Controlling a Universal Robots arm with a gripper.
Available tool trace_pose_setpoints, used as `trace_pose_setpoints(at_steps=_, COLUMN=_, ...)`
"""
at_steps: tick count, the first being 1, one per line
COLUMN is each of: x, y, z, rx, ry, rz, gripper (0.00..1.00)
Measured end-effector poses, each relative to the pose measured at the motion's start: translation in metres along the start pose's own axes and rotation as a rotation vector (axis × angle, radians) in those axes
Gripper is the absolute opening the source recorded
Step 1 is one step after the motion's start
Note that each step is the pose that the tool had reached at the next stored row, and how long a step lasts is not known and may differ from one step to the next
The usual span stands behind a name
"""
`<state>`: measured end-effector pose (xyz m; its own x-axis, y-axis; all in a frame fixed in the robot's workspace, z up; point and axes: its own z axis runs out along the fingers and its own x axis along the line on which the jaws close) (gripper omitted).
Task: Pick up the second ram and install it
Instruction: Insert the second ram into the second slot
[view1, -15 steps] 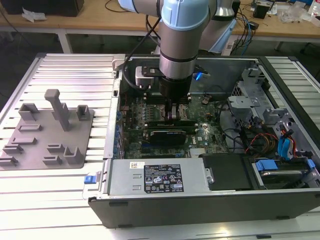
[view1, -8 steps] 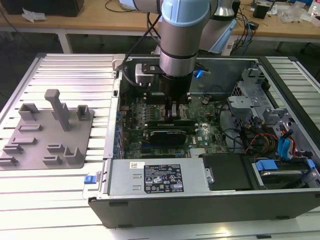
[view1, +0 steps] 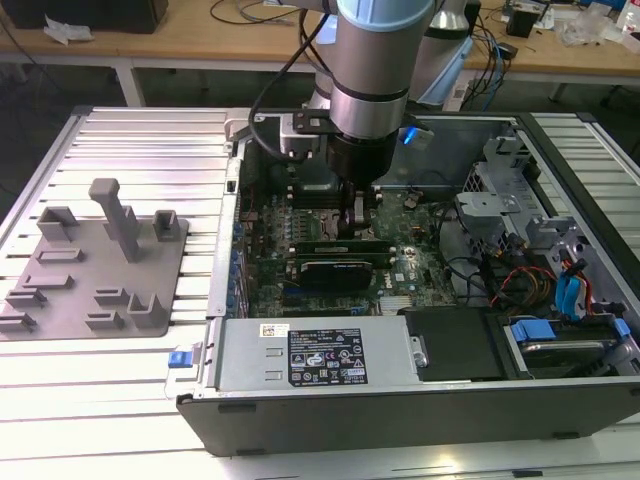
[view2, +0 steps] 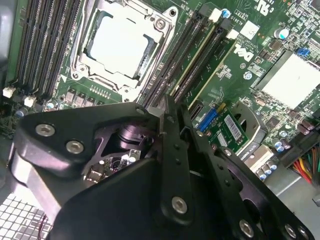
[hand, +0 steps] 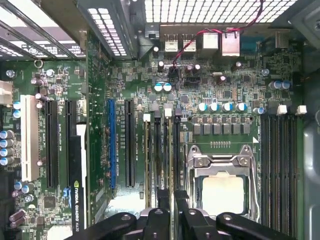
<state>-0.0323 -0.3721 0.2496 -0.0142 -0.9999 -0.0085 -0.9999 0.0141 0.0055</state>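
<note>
Over the open computer case (view1: 400, 400), the pincer (view1: 352, 222) is hanging low above the motherboard (hand: 130, 75) — its fingers (hand: 172, 207) drawn narrow, pressing on the second ram (hand: 168, 155), which is standing on edge in a memory slot just beside the processor socket (hand: 220, 175), likely to seat it. Grey fixture plate (view1: 100, 260) is sitting apart on the slatted surface (view1: 150, 140).

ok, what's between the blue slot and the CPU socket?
First wrist view, from the blue slot: a black expansion slot, then a bank of memory slots, then the CPU socket.
</note>
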Motion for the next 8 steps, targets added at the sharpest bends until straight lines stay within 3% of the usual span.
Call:
trace_pose_setpoints(at_steps=2, x=0.0000, y=-0.0001, z=0.0000, rx=0.0000, ry=-0.0001, rz=0.000, gripper=0.15)
trace_pose_setpoints(at_steps=3, x=0.0000, y=-0.0001, z=0.0000, rx=0.0000, ry=0.0000, rz=0.000, gripper=0.08)
trace_pose_setpoints(at_steps=8, x=0.0000, y=-0.0014, z=0.0001, rx=0.0000, ry=-0.0001, rz=0.000, gripper=0.08)
